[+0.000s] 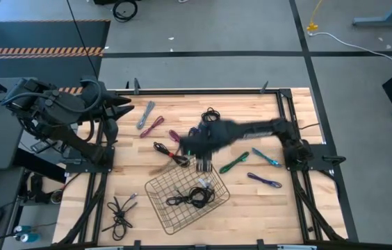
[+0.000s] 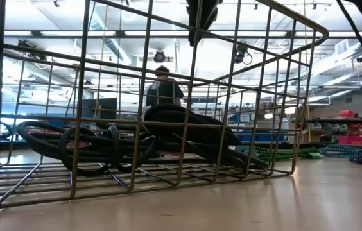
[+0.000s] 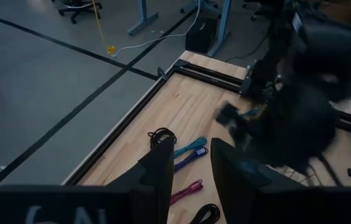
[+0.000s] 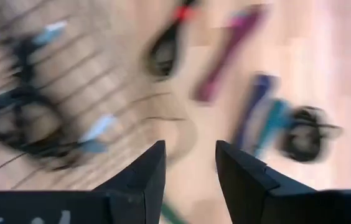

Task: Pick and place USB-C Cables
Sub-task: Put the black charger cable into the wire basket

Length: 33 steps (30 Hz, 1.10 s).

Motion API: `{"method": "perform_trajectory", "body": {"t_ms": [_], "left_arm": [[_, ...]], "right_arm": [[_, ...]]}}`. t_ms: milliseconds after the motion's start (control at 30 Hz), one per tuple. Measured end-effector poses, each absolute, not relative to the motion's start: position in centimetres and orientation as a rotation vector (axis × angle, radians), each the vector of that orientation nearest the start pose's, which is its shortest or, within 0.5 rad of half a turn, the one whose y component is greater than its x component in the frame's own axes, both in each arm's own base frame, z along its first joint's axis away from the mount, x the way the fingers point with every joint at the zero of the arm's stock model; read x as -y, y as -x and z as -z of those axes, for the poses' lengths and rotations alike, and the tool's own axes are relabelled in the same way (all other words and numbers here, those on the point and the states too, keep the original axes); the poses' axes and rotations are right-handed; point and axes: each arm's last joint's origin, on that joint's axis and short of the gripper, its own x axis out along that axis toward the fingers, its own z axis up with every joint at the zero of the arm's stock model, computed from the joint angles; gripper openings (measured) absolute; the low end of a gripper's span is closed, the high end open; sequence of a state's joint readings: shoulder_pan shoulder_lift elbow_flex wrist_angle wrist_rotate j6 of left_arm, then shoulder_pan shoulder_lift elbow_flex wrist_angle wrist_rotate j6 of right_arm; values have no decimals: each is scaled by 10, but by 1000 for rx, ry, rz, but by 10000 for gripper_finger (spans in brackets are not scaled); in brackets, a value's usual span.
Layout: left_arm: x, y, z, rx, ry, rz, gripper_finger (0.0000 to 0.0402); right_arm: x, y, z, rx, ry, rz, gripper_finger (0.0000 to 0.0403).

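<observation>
Where black cables (image 1: 194, 196) coil, gridded wire basket (image 1: 156, 189), pale wood table (image 1: 251, 208).

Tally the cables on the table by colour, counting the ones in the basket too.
black cables: 4 coils or clumps; a clump may hold more than one
magenta cables: 2
teal cables: 2
purple or blue cables: 2
grey cable: 1
green cable: 1
Total: 12 at least
</observation>
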<state>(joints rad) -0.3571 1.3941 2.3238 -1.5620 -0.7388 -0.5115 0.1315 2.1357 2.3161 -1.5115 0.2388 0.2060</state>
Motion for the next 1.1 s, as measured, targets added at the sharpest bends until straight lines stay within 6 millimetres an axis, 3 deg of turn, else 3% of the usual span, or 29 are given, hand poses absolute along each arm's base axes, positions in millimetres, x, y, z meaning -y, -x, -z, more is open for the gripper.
{"method": "perform_trajectory", "body": {"t_ms": [233, 433, 633, 833, 1100], "left_arm": [[32, -142, -543, -429, 168, -494, 112], [33, -145, -542, -424, 207, -507, 112], [34, -149, -541, -417, 223, -532, 112], [36, -155, -539, -422, 218, -546, 112], [36, -159, -538, -426, 213, -558, 112]], "right_arm": [[46, -394, -364, -1245, 45, 361, 147], [130, -377, -366, -1236, -39, 381, 147], [189, -350, -366, -1244, -156, 417, 147], [228, -325, -346, -1292, -343, 403, 147], [240, -328, -283, -1343, -466, 324, 174]]}}
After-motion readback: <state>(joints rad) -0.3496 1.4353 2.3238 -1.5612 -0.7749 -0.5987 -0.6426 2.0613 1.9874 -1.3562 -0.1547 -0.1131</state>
